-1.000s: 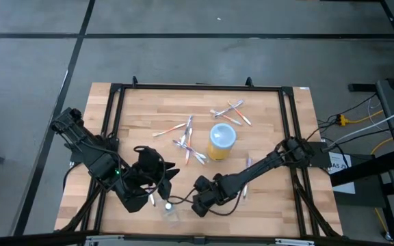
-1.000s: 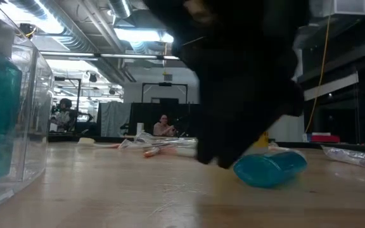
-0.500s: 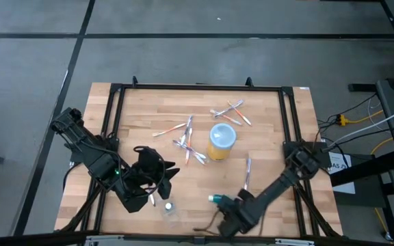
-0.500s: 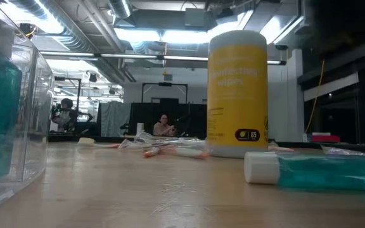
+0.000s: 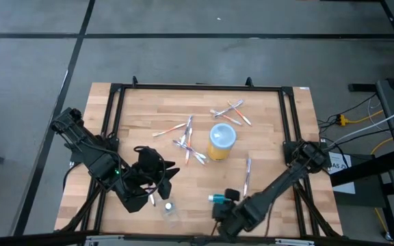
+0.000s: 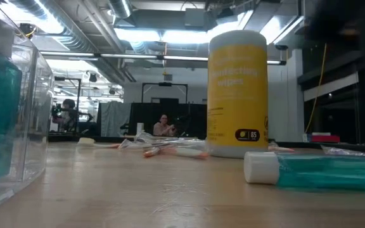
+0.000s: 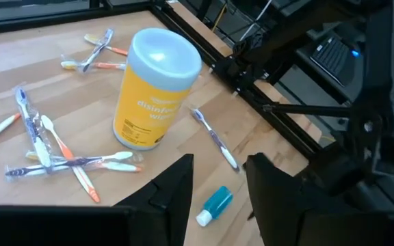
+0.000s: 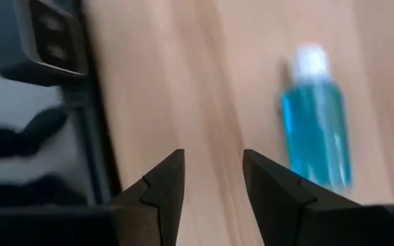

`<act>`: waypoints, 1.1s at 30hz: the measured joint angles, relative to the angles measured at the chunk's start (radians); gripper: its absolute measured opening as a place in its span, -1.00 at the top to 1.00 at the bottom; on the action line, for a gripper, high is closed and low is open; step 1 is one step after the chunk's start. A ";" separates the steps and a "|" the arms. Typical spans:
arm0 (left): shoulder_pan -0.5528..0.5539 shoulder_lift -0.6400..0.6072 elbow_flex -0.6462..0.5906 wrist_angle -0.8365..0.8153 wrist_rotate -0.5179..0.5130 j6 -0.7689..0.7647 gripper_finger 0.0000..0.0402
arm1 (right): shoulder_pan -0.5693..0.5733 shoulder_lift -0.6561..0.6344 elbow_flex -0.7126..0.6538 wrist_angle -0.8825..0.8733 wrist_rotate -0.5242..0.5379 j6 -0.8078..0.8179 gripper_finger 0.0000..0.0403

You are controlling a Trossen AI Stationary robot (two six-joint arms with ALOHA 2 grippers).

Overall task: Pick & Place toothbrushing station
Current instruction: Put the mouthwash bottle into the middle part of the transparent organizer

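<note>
A yellow wipes canister with a pale-blue top (image 5: 221,140) stands upright mid-table and also shows in the low view (image 6: 236,95). Thin toothbrushes (image 5: 187,140) lie scattered around it. A small teal bottle (image 5: 217,199) lies on its side near the front edge; it also shows in the right wrist view (image 8: 317,137) and the left wrist view (image 7: 214,205). A clear box (image 5: 169,208) holding a teal bottle sits at the front. My left gripper (image 7: 217,174) is open and empty, hovering left of the box. My right gripper (image 8: 214,174) is open and empty beside the lying bottle.
A black frame (image 5: 197,87) runs around the wooden table (image 5: 265,109). One toothbrush (image 5: 246,171) lies alone right of the canister, near the right arm. More toothbrushes (image 5: 230,113) lie behind the canister. A person (image 6: 163,125) sits far back in the room.
My right gripper has drawn back toward the table's near edge and a little to the right, away from the box. The teal bottle, which was tilted under it, now lies flat on the table. My left arm has kept still.
</note>
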 joint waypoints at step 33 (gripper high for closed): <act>-0.059 0.010 -0.013 -0.089 0.059 0.090 0.33 | -0.271 0.007 -0.077 0.048 -0.233 -0.413 0.25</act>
